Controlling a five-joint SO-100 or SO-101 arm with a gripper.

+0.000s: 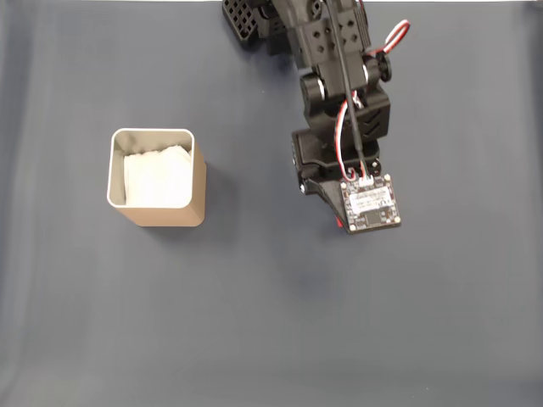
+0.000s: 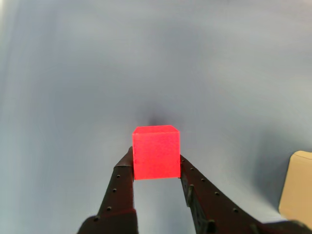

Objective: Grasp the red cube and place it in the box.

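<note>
In the wrist view the red cube (image 2: 156, 152) sits squeezed between my two black fingertips, so my gripper (image 2: 156, 165) is shut on it. A small dark shadow lies on the cloth just beyond the cube. In the fixed view my gripper (image 1: 338, 216) points down right of centre, mostly hidden under the wrist camera board (image 1: 371, 205); a sliver of the red cube (image 1: 339, 225) peeks out at the board's lower left. The tan box (image 1: 157, 178), with silvery rim and white lining, stands upright well to the left. Its beige corner (image 2: 297, 187) shows at the wrist view's right edge.
A dark blue-grey cloth (image 1: 271, 322) covers the whole table. The black arm (image 1: 339, 76), with red and white wires, reaches in from the top edge. Open cloth lies between the gripper and the box.
</note>
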